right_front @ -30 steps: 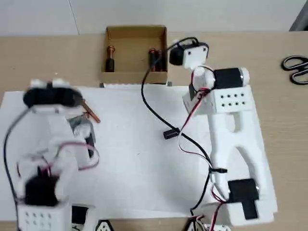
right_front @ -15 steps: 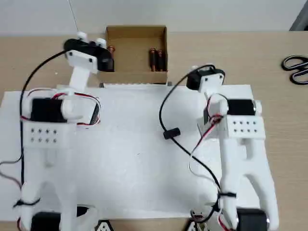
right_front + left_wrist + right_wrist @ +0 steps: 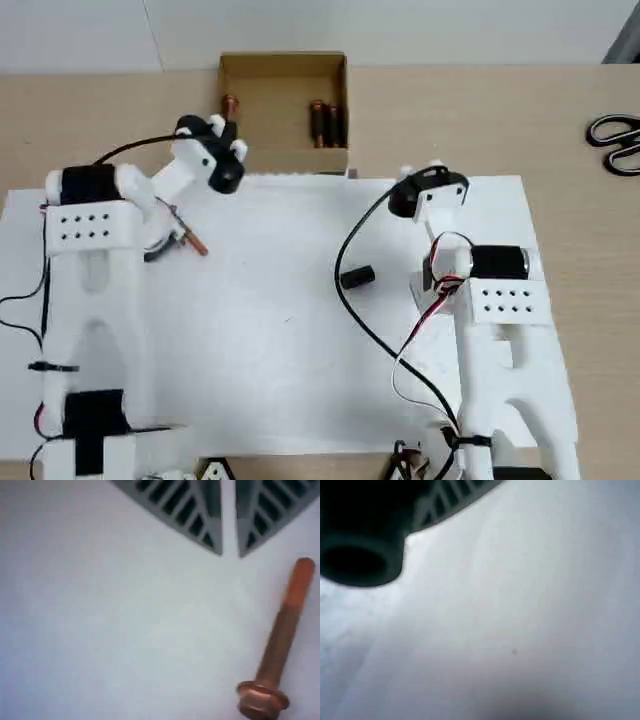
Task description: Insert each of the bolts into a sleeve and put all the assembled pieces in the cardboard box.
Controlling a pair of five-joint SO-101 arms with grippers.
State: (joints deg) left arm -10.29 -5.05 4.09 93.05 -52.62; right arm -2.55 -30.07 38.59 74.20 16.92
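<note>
The left hand hangs low over the white sheet. Its two fingers are pressed almost together, with only a thin gap and nothing between them. One of the two loose bolts lies flat on the left part of the sheet, just beside them. Half a second ago this arm was stretched to the far left corner of the cardboard box; now it has folded back. The right arm, which was reaching to the box one second ago, has also drawn back to the near right.

The right hand is near a black sleeve, which lies in the middle of the sheet and has not moved. I cannot tell if this hand is spread or pressed.

Assembled pieces lie in the box. So I judge that two pairs remain, and the left hand must spread before it can take the bolt.
</note>
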